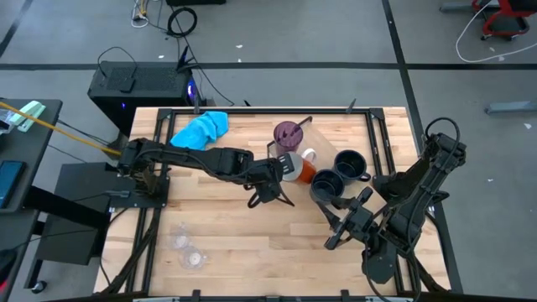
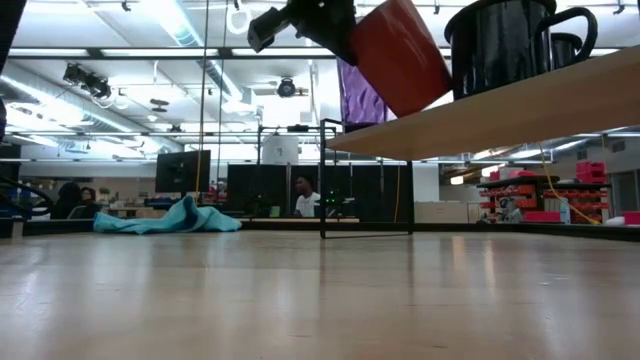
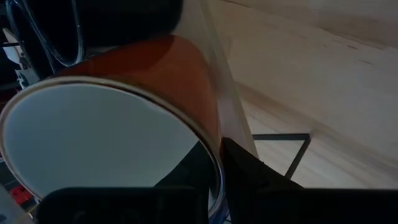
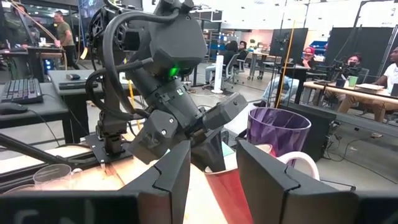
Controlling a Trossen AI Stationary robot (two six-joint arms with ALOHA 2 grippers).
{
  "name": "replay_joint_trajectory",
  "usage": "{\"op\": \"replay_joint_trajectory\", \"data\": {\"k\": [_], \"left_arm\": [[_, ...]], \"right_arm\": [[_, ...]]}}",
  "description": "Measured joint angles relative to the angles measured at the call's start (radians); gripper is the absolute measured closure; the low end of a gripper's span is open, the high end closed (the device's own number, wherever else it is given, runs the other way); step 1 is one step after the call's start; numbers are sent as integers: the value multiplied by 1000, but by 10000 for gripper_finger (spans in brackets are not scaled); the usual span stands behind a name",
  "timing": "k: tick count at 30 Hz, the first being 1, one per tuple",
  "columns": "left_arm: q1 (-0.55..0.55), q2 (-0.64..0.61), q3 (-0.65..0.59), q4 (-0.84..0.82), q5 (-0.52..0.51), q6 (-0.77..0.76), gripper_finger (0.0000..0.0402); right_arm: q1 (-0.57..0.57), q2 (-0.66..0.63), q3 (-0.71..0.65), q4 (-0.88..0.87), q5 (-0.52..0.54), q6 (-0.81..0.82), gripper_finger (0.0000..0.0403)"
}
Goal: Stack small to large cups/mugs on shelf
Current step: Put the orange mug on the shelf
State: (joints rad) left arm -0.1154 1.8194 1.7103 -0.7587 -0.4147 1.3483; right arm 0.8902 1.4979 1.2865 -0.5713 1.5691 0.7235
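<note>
Right now my left gripper (image 1: 284,170) is pinching the rim of the white mug (image 1: 298,165) — red-orange on its outside, white within — and holding it tipped over the shelf (image 1: 336,138) rather than upright. My fingers (image 3: 249,174) close on the wall at the lip, one inside and one out, as far as the left wrist view lets me judge; it is so close that I only see the mouth and a dark finger. The mug's long axis leans, mouth towards my wrist and base pointing away towards the dark mugs; the purple tumbler (image 1: 289,134) stands just beside it on the board. On the mug's other side sit two dark mugs (image 1: 340,174), close together, so the gap I am working in lies between tumbler and dark mugs. My left arm is clearly the nearer one; my right gripper (image 1: 346,220) waits off the shelf's near edge, its fingers parted and holding nothing. The low view shows what the overhead cannot — the mug (image 2: 398,55) is tilted above the raised board (image 2: 480,110), base lower than lip. The high view shows the two clear glasses (image 1: 186,250) well apart at the table's near left, and the blue cloth (image 1: 201,130).
</note>
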Motion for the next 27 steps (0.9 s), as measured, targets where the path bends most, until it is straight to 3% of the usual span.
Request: {"op": "replay_joint_trajectory", "data": {"k": [18, 24, 27], "left_arm": [[0, -17, 0, -47, 6, -8, 372], [-5, -26, -2, -53, 15, -19, 366], [-6, -27, -2, -46, 18, -19, 367]], "right_arm": [[-7, 0, 0, -9, -22, 13, 265], [-66, 8, -2, -58, -51, 44, 265], [-118, 6, -2, -58, -120, 48, 265]]}}
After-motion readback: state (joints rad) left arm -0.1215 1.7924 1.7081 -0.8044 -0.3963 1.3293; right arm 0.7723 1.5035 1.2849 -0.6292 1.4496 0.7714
